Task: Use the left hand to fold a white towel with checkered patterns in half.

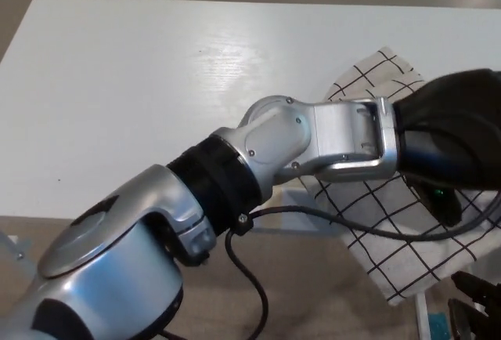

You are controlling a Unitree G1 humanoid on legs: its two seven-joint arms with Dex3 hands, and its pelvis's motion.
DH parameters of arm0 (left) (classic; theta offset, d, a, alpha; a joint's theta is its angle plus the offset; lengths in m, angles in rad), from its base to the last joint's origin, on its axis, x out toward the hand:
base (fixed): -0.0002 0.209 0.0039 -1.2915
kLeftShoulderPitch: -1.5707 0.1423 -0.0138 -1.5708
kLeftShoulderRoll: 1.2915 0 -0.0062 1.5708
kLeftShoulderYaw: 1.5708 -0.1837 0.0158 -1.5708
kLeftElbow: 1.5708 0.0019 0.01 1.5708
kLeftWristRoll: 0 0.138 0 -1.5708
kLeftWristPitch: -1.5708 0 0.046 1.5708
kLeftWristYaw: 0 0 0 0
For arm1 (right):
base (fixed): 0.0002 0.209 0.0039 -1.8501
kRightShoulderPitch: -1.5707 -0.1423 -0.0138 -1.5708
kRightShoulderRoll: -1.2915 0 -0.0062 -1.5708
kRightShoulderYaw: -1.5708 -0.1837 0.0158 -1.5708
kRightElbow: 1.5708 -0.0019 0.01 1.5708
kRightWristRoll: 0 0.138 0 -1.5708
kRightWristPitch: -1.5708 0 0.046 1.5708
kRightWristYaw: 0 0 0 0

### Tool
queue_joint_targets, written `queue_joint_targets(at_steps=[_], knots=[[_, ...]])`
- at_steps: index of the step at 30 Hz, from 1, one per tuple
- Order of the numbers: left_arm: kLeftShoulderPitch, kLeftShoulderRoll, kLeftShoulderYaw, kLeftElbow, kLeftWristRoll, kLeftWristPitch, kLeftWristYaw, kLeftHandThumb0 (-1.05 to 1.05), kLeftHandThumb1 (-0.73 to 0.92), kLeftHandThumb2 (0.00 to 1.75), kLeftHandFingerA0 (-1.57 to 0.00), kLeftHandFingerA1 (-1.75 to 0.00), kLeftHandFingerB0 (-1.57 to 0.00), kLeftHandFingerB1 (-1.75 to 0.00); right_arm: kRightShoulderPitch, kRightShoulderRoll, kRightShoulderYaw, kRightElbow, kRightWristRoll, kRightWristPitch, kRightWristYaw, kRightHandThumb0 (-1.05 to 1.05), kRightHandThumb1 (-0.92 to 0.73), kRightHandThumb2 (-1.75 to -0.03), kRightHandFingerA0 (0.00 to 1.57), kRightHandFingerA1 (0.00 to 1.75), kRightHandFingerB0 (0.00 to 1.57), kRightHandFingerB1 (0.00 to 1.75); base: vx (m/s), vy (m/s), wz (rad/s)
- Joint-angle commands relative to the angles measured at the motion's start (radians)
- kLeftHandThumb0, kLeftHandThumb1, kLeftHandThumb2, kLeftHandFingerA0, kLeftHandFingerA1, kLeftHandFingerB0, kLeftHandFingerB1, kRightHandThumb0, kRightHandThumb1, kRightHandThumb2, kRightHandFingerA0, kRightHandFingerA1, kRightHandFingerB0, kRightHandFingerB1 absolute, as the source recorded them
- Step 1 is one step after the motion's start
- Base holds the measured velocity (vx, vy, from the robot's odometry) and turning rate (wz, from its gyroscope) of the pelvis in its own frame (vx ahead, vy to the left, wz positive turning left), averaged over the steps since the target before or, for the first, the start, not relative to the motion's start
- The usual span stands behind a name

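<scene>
- Fingers of the left hand (450, 148): hidden from the head view. The black back of the hand and the picture's right edge cover them, so whether they are released, clenched, or pinching cloth cannot be told.
- The left hand is held directly over the towel (391, 230), well above it, with the wrist turned so the back of the hand faces the camera. This posture is judged too high for pressing or dragging cloth across the fold, and contact cannot be confirmed.
- The silver wrist bracket and forearm (313, 140) are stretched across from the picture's left, since the towel lies far to the robot's right side; the long reach is forced by that placement.
- A black cable (258, 277) is looped beneath the elbow and trails along the wrist, hanging clear of the cloth.
- Towel: white with a black check, lying at the right near corner of the white table (141, 81). One corner is seen on the tabletop beyond the hand; the lower part is draped over the table's front edge and hangs free.
- Fold state: judged unfinished, as the cloth looks rumpled and overhanging, not squared in half.
- A small dark part of the right hand (477, 297) is seen at the bottom right corner, below the table; its state cannot be told.
</scene>
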Motion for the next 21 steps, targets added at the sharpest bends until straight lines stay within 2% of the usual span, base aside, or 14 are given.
queue_joint_targets(at_steps=[1, 2, 3, 6, 10, 13, 14, 15, 16, 17, 18, 19, 20, 21], knots=[[-0.026, 0.014, 0.161, -0.038, -0.257, 0.184, -0.465, -1.05, 0.53, 0.83, 0.00, 0.00, 0.00, -0.01, 0.017, -0.001, -0.010, -0.014, 0.020, 0.038, -0.013, -0.63, -0.70, -0.62, 0.63, 0.51, 0.70, 0.46, 0.00, 0.000, 0.00], [-0.044, 0.034, 0.189, -0.046, -0.279, 0.175, -0.465, -1.04, 0.52, 0.80, 0.00, 0.00, 0.00, -0.02, 0.021, 0.005, -0.013, -0.014, 0.025, 0.027, -0.011, -0.62, -0.70, -0.62, 0.63, 0.51, 0.70, 0.46, 0.00, 0.000, 0.00], [-0.052, 0.048, 0.210, -0.065, -0.295, 0.174, -0.472, -1.03, 0.59, 0.68, 0.00, 0.00, 0.00, 0.00, 0.022, 0.007, -0.014, -0.013, 0.028, 0.021, -0.008, -0.62, -0.70, -0.62, 0.63, 0.51, 0.70, 0.46, 0.00, 0.000, 0.00], [-0.072, 0.095, 0.289, -0.126, -0.347, 0.169, -0.466, -1.02, 0.58, 0.68, 0.00, 0.00, 0.00, -0.02, 0.026, 0.008, -0.014, -0.012, 0.028, 0.020, -0.008, -0.62, -0.70, -0.62, 0.63, 0.51, 0.70, 0.46, 0.00, 0.000, 0.00], [-0.062, 0.178, 0.432, -0.259, -0.442, 0.148, -0.412, -1.03, 0.64, 0.66, 0.00, 0.00, 0.00, -0.04, 0.036, 0.009, -0.021, -0.003, 0.042, 0.030, 0.007, -0.62, -0.70, -0.61, 0.63, 0.53, 0.71, 0.47, 0.00, 0.000, 0.00], [-0.021, 0.252, 0.532, -0.402, -0.560, 0.150, -0.452, -1.00, 0.65, 0.64, 0.00, 0.00, 0.00, -0.12, 0.051, 0.003, -0.021, 0.007, 0.045, 0.029, 0.022, -0.61, -0.70, -0.61, 0.62, 0.58, 0.70, 0.47, 0.00, 0.000, 0.00], [0.002, 0.277, 0.570, -0.467, -0.606, 0.160, -0.476, -0.89, 0.50, 0.93, 0.00, 0.00, 0.00, -0.11, 0.059, 0.002, -0.024, 0.011, 0.050, 0.026, 0.032, -0.61, -0.70, -0.61, 0.61, 0.59, 0.69, 0.47, 0.00, 0.000, 0.00], [0.002, 0.277, 0.570, -0.467, -0.606, 0.160, -0.476, -0.89, 0.50, 0.93, 0.00, 0.00, 0.00, -0.11, 0.059, 0.002, -0.024, 0.011, 0.050, 0.026, 0.032, -0.61, -0.70, -0.61, 0.61, 0.59, 0.69, 0.47, 0.00, 0.000, 0.00], [0.022, 0.300, 0.595, -0.518, -0.636, 0.169, -0.492, -0.85, 0.45, 0.76, 0.00, -0.02, -0.01, -0.19, 0.064, 0.002, -0.027, 0.016, 0.057, 0.023, 0.042, -0.60, -0.69, -0.61, 0.60, 0.60, 0.66, 0.46, 0.00, 0.000, 0.00], [0.048, 0.327, 0.625, -0.580, -0.671, 0.183, -0.515, -0.85, 0.45, 0.76, 0.00, -0.02, -0.01, -0.19, 0.071, 0.001, -0.029, 0.021, 0.064, 0.020, 0.054, -0.60, -0.69, -0.61, 0.60, 0.60, 0.66, 0.46, 0.00, 0.000, 0.00], [0.077, 0.357, 0.656, -0.633, -0.705, 0.190, -0.529, -0.66, 0.42, 0.80, 0.00, -0.10, 0.00, -0.23, 0.076, 0.001, -0.030, 0.025, 0.065, 0.017, 0.059, -0.55, -0.69, -0.61, 0.59, 0.61, 0.60, 0.44, 0.00, 0.000, 0.00], [0.125, 0.409, 0.712, -0.707, -0.762, 0.196, -0.544, -0.47, 0.34, 0.73, -0.01, -0.25, -0.01, -0.39, 0.083, -0.003, -0.025, 0.029, 0.056, 0.016, 0.056, -0.55, -0.68, -0.61, 0.57, 0.62, 0.53, 0.40, 0.00, 0.000, 0.00], [0.197, 0.479, 0.795, -0.813, -0.843, 0.209, -0.567, -0.47, 0.39, 0.65, -0.07, -0.27, -0.07, -0.36, 0.090, -0.011, -0.018, 0.037, 0.040, 0.017, 0.050, -0.56, -0.55, -0.93, 0.53, 0.68, 0.44, 0.55, 0.00, 0.000, 0.00], [0.217, 0.494, 0.817, -0.839, -0.863, 0.215, -0.573, -0.47, 0.39, 0.65, -0.07, -0.27, -0.07, -0.36, 0.092, -0.015, -0.016, 0.039, 0.034, 0.019, 0.047, -0.56, -0.55, -0.93, 0.53, 0.68, 0.44, 0.55, 0.00, 0.000, 0.00]])
